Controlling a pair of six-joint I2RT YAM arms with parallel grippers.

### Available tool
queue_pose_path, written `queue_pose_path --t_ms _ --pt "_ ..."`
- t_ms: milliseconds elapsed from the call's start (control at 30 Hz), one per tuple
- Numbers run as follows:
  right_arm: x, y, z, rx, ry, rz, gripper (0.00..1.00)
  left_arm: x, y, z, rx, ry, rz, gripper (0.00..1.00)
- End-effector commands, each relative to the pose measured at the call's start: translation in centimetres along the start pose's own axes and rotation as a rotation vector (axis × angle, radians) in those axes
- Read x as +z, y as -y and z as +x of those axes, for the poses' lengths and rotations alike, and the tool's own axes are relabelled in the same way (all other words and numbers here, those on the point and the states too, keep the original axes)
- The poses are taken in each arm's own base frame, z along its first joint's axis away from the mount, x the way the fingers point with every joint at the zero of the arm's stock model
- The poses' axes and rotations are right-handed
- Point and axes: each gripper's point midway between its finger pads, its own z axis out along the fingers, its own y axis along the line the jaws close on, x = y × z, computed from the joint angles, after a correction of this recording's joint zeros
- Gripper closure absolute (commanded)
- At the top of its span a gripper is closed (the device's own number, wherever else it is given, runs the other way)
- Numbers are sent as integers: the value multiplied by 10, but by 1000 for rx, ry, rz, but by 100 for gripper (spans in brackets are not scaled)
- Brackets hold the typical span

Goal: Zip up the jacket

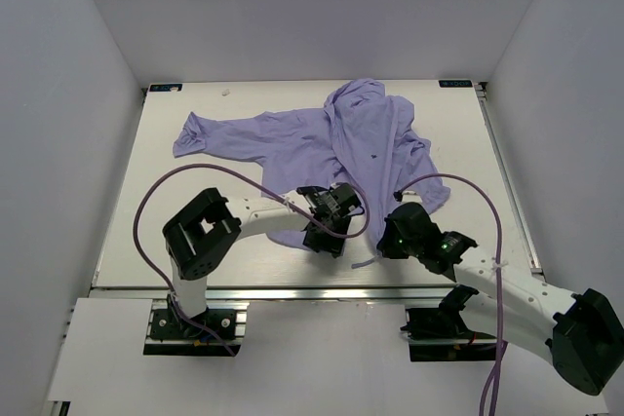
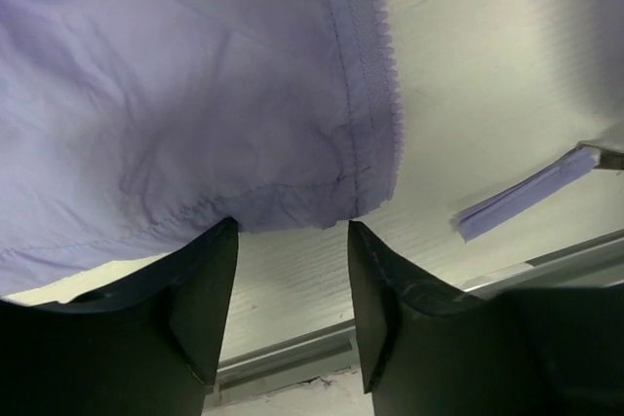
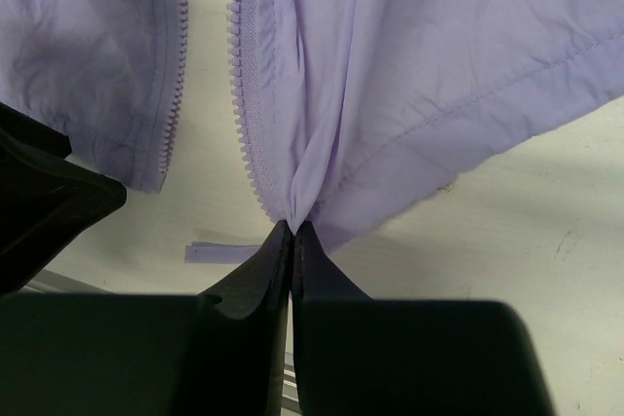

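Observation:
The lavender jacket (image 1: 331,138) lies wrinkled and unzipped on the white table, hood toward the back. In the right wrist view its two zipper edges (image 3: 244,94) run side by side with a gap between them. My right gripper (image 3: 292,229) is shut on the jacket's bottom corner, right beside the zipper teeth. The left gripper (image 2: 291,241) is open, its fingertips (image 2: 219,250) just short of the other panel's hem (image 2: 292,207), near that panel's zipper edge (image 2: 375,65). Mostly bare table shows between its fingertips. From above, the left gripper (image 1: 324,239) and right gripper (image 1: 392,226) sit at the jacket's near hem.
A lavender strip (image 2: 526,192) of the jacket's edge sticks out from the right gripper's fingertips toward the left gripper, near the front metal rail (image 2: 546,265). Purple cables (image 1: 146,202) arc over both arms. White walls enclose the table on three sides.

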Motion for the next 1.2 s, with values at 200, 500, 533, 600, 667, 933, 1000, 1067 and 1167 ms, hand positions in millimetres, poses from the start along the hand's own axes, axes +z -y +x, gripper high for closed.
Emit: queue_pose_path --t_ms 200,500,533,600,667,933,1000,1067,1167 --pt "-3 0 -3 17 19 -5 100 -45 7 -29 -48 139 0 33" --pt "-4 3 -3 12 24 6 100 -27 -1 -27 -47 104 -68 35" --pt "-4 2 -3 12 26 5 100 -23 -2 -24 -44 92 -77 35" --pt "-4 3 -3 11 28 7 100 -19 -2 -21 -43 82 -70 36" --pt "-4 5 -2 13 25 13 100 -14 -1 -16 -38 66 -63 37" --pt "-3 6 -1 17 25 18 100 1 6 -8 -37 33 -37 37" --pt "-3 7 -2 18 29 21 100 6 2 -1 -35 12 -62 37" --pt "-2 8 -1 18 26 23 100 8 -6 3 -39 8 -105 38" --pt "-2 9 0 22 27 28 100 13 -17 11 -43 -12 -164 45"
